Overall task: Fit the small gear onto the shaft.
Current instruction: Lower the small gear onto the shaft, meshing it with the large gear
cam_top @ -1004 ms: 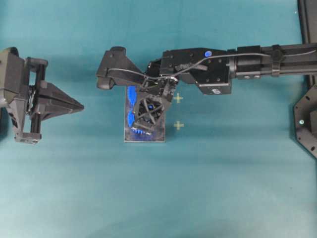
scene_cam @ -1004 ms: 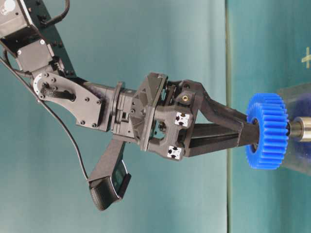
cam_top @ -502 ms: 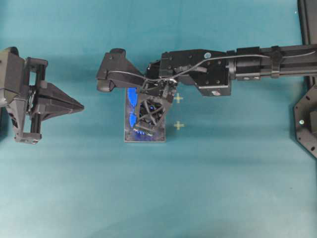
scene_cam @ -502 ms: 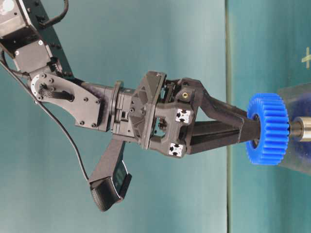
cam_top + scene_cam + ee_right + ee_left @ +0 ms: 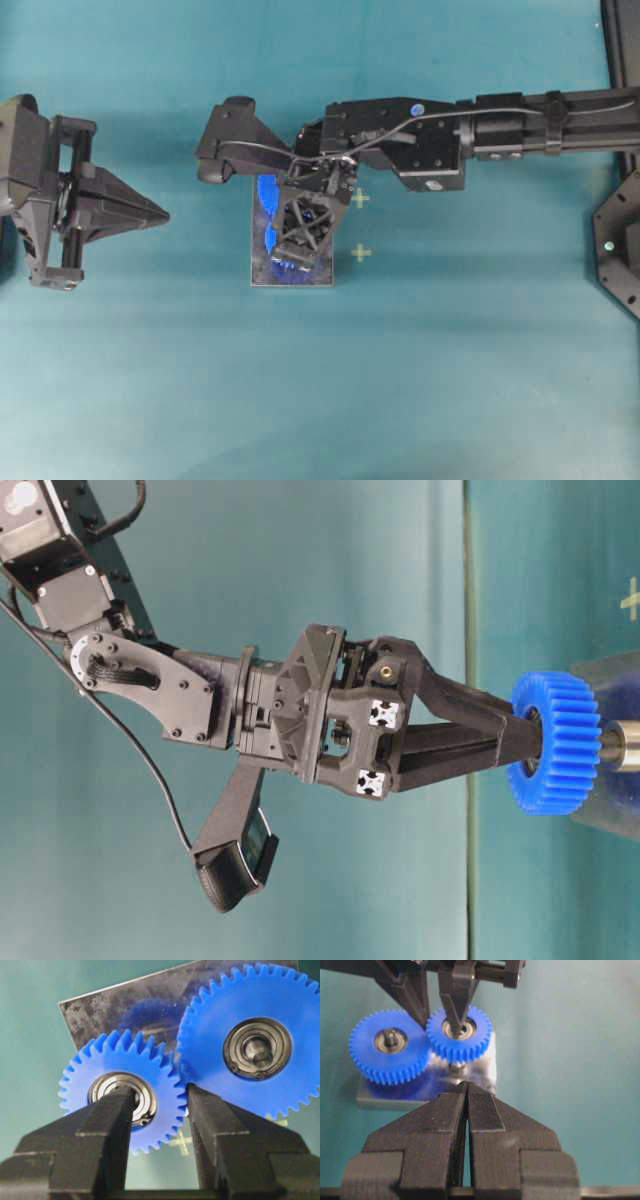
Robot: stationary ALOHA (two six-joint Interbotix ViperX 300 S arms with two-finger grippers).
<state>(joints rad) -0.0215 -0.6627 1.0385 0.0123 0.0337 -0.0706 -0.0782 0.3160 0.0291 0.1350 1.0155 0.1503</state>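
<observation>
**Blue small gear held at the plate, right gripper clamped on it**

Overhead: teal cloth (image 5: 450,380) covered the table. Right arm reached in from 3 o'clock, its gripper (image 5: 292,255) pointing down over the dark plate (image 5: 322,278) near centre. Slivers of blue showed past the fingers at the plate's 10 o'clock side; which gear was which could not be told from here. Left gripper (image 5: 160,214) sat well apart at 9 o'clock, tips together.

Table-level (view turned on its side): right gripper (image 5: 520,748) gripped the small gear (image 5: 560,742). One finger (image 5: 470,705) ran to the hub, the other to the rim. A silvery cylinder (image 5: 622,746) stood in line with the gear at its 3 o'clock. Whether the gear was seated on it could not be told.

Left wrist: left gripper (image 5: 467,1091) was closed, holding nothing. Beyond it at 12 o'clock, small gear (image 5: 459,1034) sat beside the larger gear (image 5: 387,1046), teeth touching or nearly so. A small dark stub showed below the small gear at 6 o'clock.

Right wrist: left finger (image 5: 112,1120) reached into the bearing ring of the small gear (image 5: 120,1085); right finger (image 5: 212,1125) pressed its toothed rim at 3 o'clock. Larger gear (image 5: 250,1040) lay at 2 o'clock on its own post (image 5: 259,1054), teeth meeting the small gear's.
</observation>
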